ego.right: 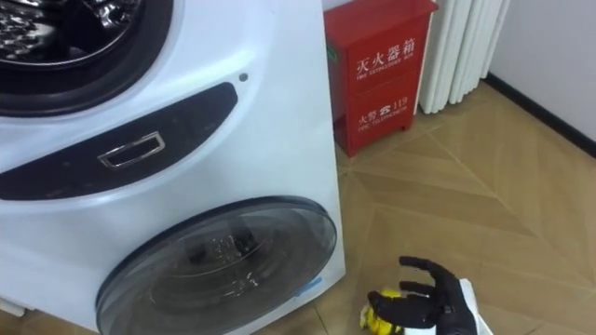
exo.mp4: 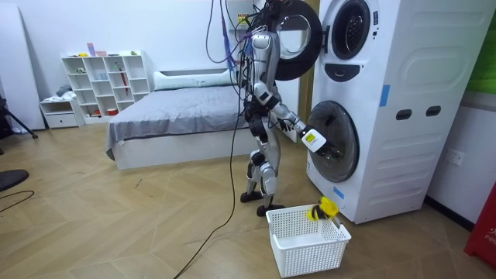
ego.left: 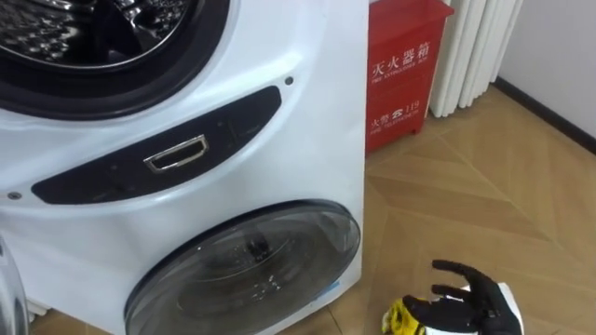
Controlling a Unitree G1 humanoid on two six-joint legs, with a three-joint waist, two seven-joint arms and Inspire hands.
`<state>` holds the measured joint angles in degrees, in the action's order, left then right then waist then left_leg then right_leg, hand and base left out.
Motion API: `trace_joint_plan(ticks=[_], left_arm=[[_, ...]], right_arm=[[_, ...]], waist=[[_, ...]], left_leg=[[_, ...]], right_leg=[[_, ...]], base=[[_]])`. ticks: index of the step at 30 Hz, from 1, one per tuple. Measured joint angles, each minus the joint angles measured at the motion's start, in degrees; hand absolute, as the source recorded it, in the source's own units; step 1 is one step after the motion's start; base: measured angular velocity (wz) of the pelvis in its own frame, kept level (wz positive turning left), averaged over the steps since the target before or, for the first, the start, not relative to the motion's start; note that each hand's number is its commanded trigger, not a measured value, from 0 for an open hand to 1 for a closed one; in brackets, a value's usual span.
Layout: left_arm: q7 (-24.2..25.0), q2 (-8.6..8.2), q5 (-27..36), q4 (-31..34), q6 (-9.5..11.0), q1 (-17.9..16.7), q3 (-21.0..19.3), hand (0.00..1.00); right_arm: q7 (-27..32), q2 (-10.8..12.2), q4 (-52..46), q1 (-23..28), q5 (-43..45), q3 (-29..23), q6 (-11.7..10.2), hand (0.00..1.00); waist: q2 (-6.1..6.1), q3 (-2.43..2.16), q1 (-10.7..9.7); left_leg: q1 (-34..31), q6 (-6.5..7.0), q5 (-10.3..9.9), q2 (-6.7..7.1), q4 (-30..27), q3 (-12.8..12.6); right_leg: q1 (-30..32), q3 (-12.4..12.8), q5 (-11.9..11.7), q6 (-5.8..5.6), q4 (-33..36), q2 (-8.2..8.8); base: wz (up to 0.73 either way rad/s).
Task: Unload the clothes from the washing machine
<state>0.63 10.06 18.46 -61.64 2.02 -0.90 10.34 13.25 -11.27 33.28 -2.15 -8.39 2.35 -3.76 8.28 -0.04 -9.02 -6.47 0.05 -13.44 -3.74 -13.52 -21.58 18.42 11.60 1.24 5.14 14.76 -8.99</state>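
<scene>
I stand facing a white stacked washing machine [ego.left: 279, 140], whose upper drum [ego.left: 102, 37] is open and whose lower round door [ego.left: 251, 270] is closed. My right hand [ego.left: 466, 293] hangs low at the lower right, by the machine's corner, its dark fingers relaxed and holding nothing. Just left of it, further down, shows a yellow garment [ego.left: 402, 319]. In the room view that yellow garment [exo.mp4: 324, 209] lies on the rim of a white laundry basket [exo.mp4: 306, 244] on the floor, well below my right hand [exo.mp4: 311, 139], which is stretched out in front of the lower door [exo.mp4: 335, 141].
A red cabinet [ego.left: 400, 74] stands against the wall right of the machine, with a white radiator [ego.left: 470, 46] beyond it. The upper door [exo.mp4: 298, 39] swings open beside my head. A bed [exo.mp4: 178, 116] and a white shelf [exo.mp4: 105, 81] lie behind me across the wood floor.
</scene>
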Motion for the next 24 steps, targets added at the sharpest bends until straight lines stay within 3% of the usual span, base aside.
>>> trace_joint_plan(ticks=[8,16,24], left_arm=[[-0.1,-0.02,0.0,-0.8,-0.8,0.2,-0.1,0.00],[-0.3,-0.09,-0.6,-2.4,-1.9,0.0,-1.4,0.00],[-0.3,-0.05,0.0,-0.8,-1.8,-0.2,-1.4,0.00]], right_arm=[[5.3,-0.7,-0.7,0.0,0.4,-4.7,0.0,0.00],[9.7,-1.6,-0.7,0.9,2.1,-13.0,-0.1,0.00],[11.3,-2.2,-1.3,1.4,1.6,-12.6,-0.2,0.00]], waist=[[0.07,-0.01,-0.4],[0.18,-0.08,-3.0],[0.54,-0.34,-3.9]], left_leg=[[-0.4,0.06,-0.1,0.08,-0.1,-0.1],[0.0,0.00,0.0,0.13,0.7,-0.8],[-0.1,-0.01,-0.1,-0.12,0.8,-2.8]], right_leg=[[0.6,0.8,0.2,-0.26,0.1,-0.28],[0.6,1.7,0.0,-0.27,0.1,-0.61],[1.9,3.1,-0.2,0.10,1.1,-1.30]], base=[[0.00],[-0.03],[-0.15]])
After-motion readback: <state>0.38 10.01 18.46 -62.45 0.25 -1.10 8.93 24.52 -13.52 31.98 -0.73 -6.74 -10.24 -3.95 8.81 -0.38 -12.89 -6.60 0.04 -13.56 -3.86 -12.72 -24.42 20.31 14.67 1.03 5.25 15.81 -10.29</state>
